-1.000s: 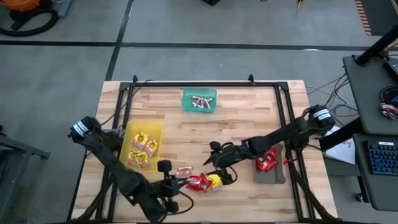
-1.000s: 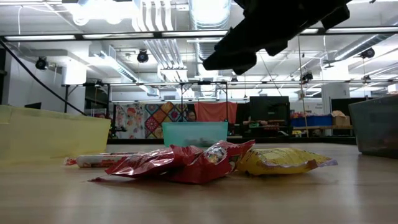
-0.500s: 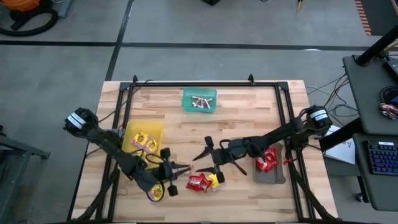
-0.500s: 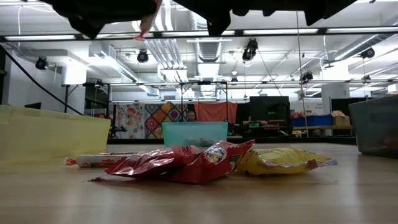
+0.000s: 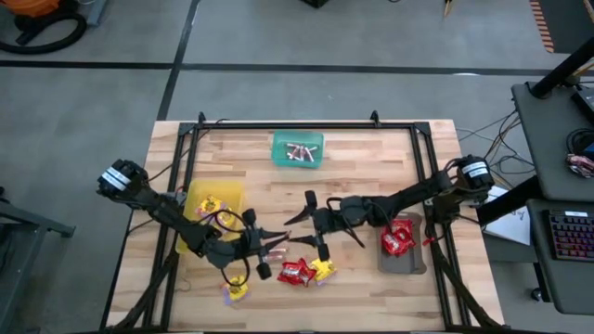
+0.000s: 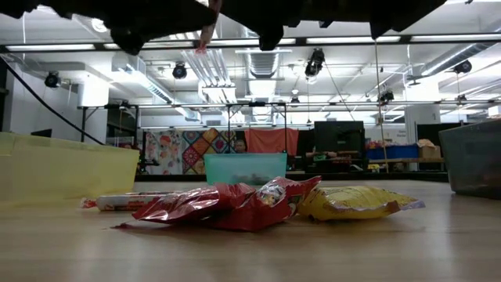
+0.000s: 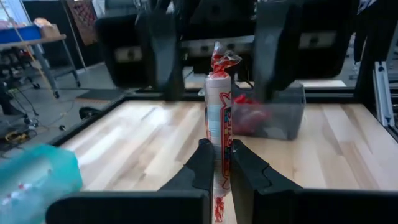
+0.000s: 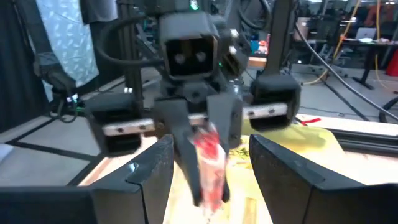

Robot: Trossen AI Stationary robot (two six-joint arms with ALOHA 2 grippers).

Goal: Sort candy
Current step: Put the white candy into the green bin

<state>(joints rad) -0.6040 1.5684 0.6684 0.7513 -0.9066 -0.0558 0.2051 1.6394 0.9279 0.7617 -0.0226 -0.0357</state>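
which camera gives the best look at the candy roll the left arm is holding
The left wrist view: the candy roll stands upright, clamped in the left pincer. The right wrist view shows it blurred, the high view only tiny, the low view just its tip.

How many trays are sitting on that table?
3: a yellow tray on the left side, a green tray at the far middle, a grey tray on the right. None looks hidden.

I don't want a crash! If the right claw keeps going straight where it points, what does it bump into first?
Most likely the candy roll pinched in the left claw. The open right claw faces it head-on above the table, and the roll stands between its spread fingers in the right wrist view. The depth is unclear.
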